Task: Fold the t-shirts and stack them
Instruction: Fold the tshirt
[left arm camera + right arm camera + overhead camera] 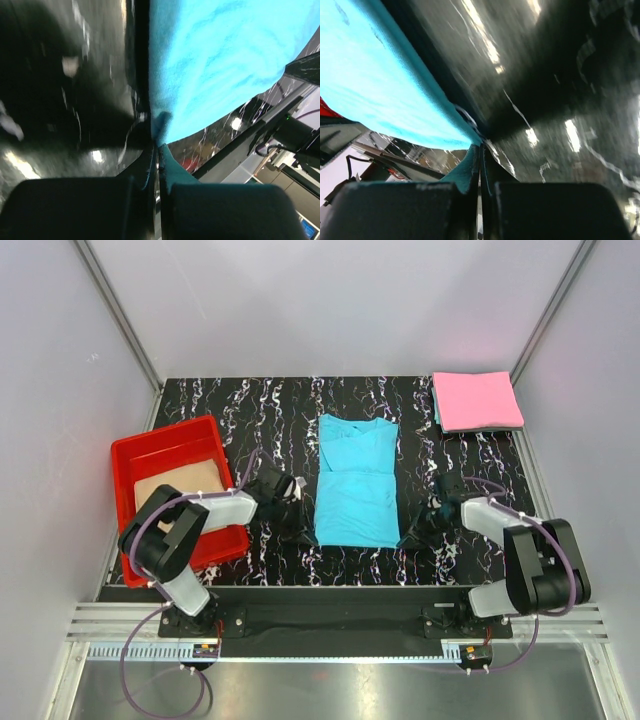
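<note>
Turquoise, the blue shirt (357,480) lies flat in the middle of the table (260,410), folded to a long strip. At its near left corner the left gripper (300,533) has its jaws closed on the hem. At its near right corner the right gripper (413,536) pinches the hem too. Far right of it lies the pink shirt (477,400), folded. Left of it the tan shirt (180,485) lies in the tray (165,438).

The turquoise t-shirt (357,480) is laid mid-table, folded lengthwise. The pink t-shirt (477,400) is folded square at far right. The tan t-shirt (180,485) is contained in the red tray (165,433).
</note>
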Controlling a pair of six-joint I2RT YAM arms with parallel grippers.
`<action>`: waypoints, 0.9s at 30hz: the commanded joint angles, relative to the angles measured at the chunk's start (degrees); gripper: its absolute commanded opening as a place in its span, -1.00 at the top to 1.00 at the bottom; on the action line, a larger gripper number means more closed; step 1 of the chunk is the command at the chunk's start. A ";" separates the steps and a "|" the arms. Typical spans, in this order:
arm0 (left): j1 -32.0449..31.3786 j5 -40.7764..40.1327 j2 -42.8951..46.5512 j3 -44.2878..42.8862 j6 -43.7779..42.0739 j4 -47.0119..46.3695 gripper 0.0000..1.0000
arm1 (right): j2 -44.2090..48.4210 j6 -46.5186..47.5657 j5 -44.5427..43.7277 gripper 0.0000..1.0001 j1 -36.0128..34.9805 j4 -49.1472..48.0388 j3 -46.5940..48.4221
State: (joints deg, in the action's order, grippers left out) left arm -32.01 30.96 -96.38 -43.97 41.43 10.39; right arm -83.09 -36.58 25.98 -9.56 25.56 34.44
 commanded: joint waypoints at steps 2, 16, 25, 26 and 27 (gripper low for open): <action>-1.39 -2.57 5.39 4.32 2.95 -0.03 1.00 | 7.91 -3.06 -4.00 1.00 -0.72 5.28 -2.18; -4.55 -6.52 16.30 3.10 5.85 6.03 1.00 | 22.53 -6.14 -11.03 1.00 -8.10 16.36 0.98; -4.47 -6.88 18.85 1.60 6.73 8.41 1.00 | 25.26 -5.52 -11.74 1.00 -8.28 16.71 1.42; -4.55 -6.88 19.21 1.51 6.82 8.50 1.00 | 25.61 -5.44 -11.65 1.00 -8.45 16.97 1.51; -4.64 -6.97 19.73 1.69 7.00 8.76 1.00 | 25.96 -5.43 -11.74 1.00 -8.63 17.24 1.51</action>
State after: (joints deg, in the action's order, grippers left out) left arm -36.45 25.17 -79.18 -40.36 47.70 17.89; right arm -58.63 -41.93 16.49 -17.54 40.60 33.76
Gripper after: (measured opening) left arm 0.012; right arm 0.010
